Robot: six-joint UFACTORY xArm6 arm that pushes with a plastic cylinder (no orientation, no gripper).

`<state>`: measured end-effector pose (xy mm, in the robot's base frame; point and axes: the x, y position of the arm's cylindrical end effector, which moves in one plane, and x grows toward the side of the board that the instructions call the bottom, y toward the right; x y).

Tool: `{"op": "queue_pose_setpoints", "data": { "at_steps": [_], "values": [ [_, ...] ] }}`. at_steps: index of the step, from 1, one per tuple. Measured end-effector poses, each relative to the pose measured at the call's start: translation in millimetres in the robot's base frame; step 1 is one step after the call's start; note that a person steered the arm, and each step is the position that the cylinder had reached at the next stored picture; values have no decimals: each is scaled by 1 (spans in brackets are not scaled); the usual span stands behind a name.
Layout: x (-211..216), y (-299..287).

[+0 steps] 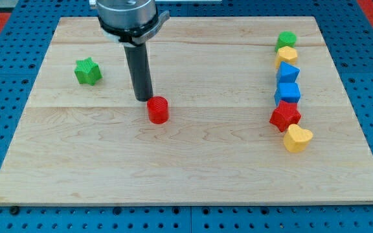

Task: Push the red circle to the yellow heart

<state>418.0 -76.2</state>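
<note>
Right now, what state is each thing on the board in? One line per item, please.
My tip: down at the board, just up-left of the red circle, close to touching.
Red circle: near mid-board, far from the heart.
Yellow heart: bottom of the right-hand column, against the red star.
Red star: above the heart.
Two blue blocks: stacked in line mid-column.
Yellow block: below the green block.
Green star: alone, left.

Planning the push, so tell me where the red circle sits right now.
The red circle lies near the board's middle, slightly toward the view's left, just right of and below my tip. The yellow heart lies far off toward the view's right.
</note>
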Motion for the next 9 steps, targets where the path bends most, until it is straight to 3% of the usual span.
{"op": "queue_pose_setpoints", "data": {
  "at_steps": [2,3,4,7,8,9],
  "values": [
    [79,47],
    [77,1],
    [101,-6],
    [115,115],
    [124,137],
    [126,123]
  ]
}}
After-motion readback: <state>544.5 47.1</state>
